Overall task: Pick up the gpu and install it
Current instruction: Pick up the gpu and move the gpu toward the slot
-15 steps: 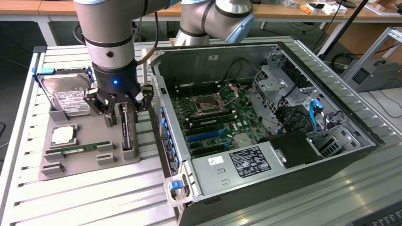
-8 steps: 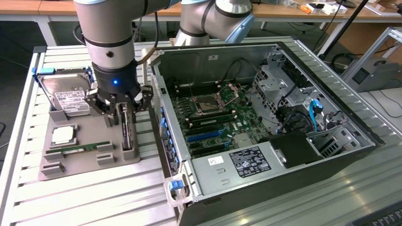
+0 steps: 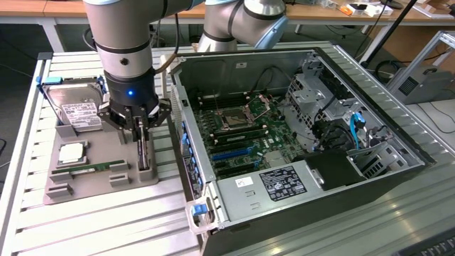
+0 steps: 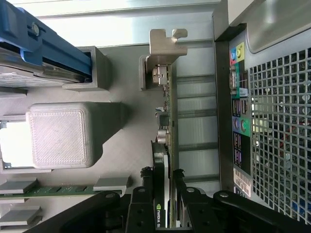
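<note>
GPU stands on edge in the slot of the grey parts holder, pinched across its two flat faces by the pincer straight above it; upright storage evidently leaves both faces free to grip, the silver bracket clear beyond the pincer.

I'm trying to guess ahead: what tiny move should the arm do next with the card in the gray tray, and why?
Probably a short, straight lift. The gripper sits over the gpu, which stands on edge in the gray holder, so pulling sideways might jam it.
</note>
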`<state>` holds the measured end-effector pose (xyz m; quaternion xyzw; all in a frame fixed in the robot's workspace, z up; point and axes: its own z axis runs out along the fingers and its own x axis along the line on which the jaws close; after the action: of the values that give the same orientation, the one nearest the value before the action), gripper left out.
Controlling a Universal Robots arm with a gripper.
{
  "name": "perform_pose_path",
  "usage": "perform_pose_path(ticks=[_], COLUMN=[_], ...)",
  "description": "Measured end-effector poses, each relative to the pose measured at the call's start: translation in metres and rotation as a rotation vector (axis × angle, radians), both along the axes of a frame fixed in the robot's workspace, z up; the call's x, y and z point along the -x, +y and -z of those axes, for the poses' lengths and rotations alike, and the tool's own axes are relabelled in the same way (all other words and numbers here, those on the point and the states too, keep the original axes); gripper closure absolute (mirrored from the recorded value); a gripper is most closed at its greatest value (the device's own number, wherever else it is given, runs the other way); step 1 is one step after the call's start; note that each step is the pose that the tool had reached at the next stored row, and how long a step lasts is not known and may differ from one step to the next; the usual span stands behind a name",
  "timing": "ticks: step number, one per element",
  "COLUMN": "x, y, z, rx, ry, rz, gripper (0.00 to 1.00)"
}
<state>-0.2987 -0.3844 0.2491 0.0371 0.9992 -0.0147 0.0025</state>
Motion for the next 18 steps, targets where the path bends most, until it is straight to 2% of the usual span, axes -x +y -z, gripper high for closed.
perform_pose_path(ticks=[10, 18], x=[-0.0001, 0.0000], y=[0.0000, 0.0000], z=[-0.0002, -0.0041], rx=[0.0000, -0.0001], ry=[0.0000, -0.0002], rz=[0.000, 0.000], gripper=[0.73, 0.73])
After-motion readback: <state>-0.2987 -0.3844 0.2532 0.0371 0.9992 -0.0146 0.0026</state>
